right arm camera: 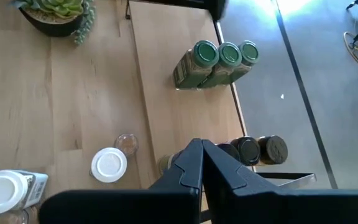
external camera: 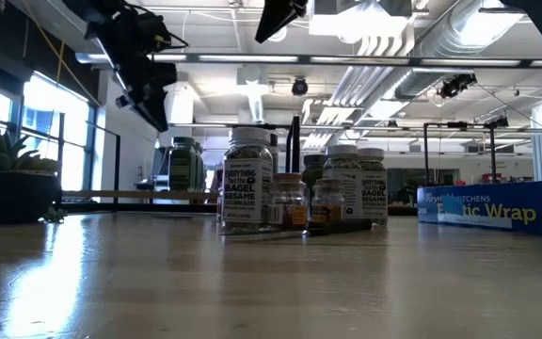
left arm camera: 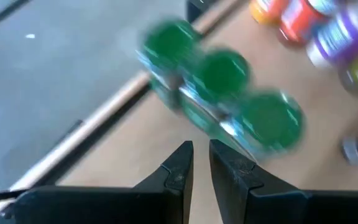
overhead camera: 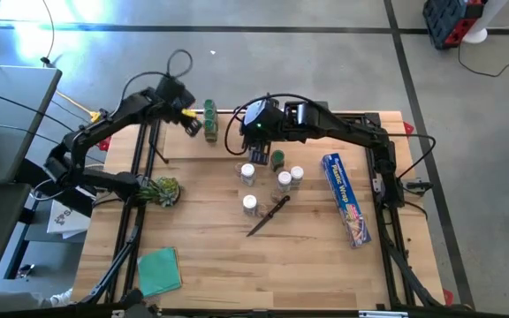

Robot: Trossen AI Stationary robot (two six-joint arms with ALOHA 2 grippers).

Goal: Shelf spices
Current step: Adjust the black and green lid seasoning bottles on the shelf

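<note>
Shelf (overhead camera: 325,116), green-capped jars (overhead camera: 209,119), left pincer (overhead camera: 190,126) beside

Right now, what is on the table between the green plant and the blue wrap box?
In the high view, between the plant and the wrap box stand white-capped spice jars and a dark-handled knife.

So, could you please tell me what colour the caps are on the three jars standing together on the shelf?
Green caps, clearest in the right wrist view.
</note>
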